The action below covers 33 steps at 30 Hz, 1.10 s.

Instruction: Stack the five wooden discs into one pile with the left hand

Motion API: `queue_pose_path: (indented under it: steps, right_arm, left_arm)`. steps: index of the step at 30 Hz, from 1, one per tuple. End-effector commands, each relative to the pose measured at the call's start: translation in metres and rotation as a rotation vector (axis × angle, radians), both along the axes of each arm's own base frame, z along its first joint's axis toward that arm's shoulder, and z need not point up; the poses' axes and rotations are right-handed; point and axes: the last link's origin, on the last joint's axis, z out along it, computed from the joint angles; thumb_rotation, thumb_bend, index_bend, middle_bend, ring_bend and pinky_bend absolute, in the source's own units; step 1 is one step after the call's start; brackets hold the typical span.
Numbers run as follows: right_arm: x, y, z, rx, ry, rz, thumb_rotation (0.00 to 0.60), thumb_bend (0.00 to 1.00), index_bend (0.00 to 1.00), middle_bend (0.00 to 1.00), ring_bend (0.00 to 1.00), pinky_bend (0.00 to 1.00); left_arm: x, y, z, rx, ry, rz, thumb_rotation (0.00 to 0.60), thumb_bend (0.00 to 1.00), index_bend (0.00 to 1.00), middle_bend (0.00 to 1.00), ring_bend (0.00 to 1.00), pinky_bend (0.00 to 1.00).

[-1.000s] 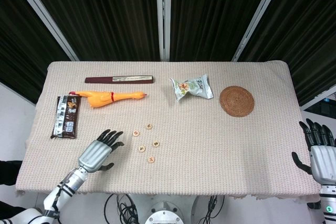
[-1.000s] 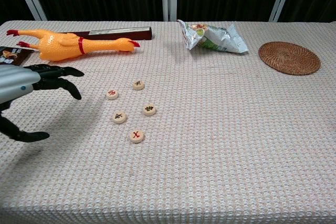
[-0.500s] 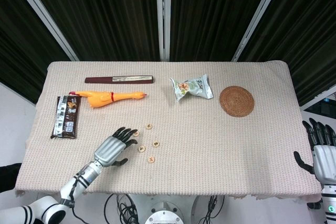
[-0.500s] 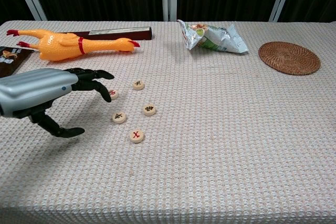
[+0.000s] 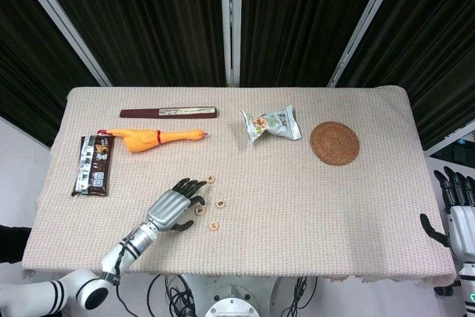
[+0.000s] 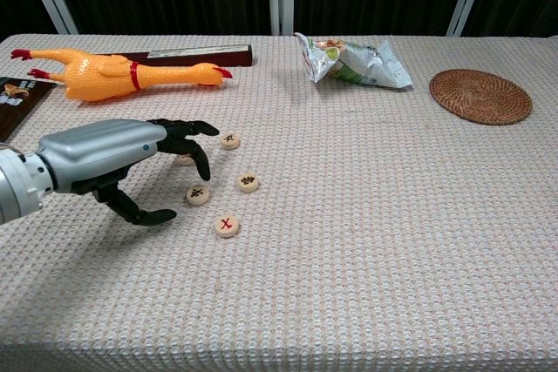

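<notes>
Our left hand (image 6: pixel 122 158) reaches over the table (image 6: pixel 366 241) near its front-left part, fingers (image 6: pixel 193 141) spread and curved down, thumb apart below, holding nothing. Its fingertips hang over the leftmost of the five wooden discs (image 6: pixel 218 185) (that disc is mostly hidden beneath them in the chest view), and the other four lie flat and apart from one another just beside the hand, none stacked. Our right hand (image 5: pixel 459 217) sits past the front-right corner, fingers level, pointing toward the back, and apart, empty. Toward the back-left lie a rubber chicken (image 6: pixel 118 71), a dark flat case (image 5: pixel 169 112) and a brown snack packet (image 5: pixel 94 165); a snack bag (image 6: pixel 353 60) and woven coaster (image 6: pixel 480 96) lie toward the back-right.
</notes>
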Motion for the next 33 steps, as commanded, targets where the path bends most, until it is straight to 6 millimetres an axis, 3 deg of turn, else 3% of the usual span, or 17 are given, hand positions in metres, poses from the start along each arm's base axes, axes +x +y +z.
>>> queue_pose_path:
  steps: [1, 33]
  right_arm:
    - [0.000, 0.001, 0.001, -0.003, -0.002, 0.001, 0.600, 0.27, 0.00, 0.00, 0.00, 0.00]
    - [-0.002, 0.001, 0.003, -0.006, -0.004, -0.007, 0.600, 0.27, 0.00, 0.00, 0.00, 0.00]
  left_arm:
    - [-0.001, 0.001, -0.004, -0.001, -0.002, 0.006, 0.600, 0.31, 0.34, 0.00, 0.00, 0.00]
    - [-0.001, 0.011, -0.015, 0.011, -0.065, 0.049, 0.600, 0.31, 0.49, 0.02, 0.00, 0.00]
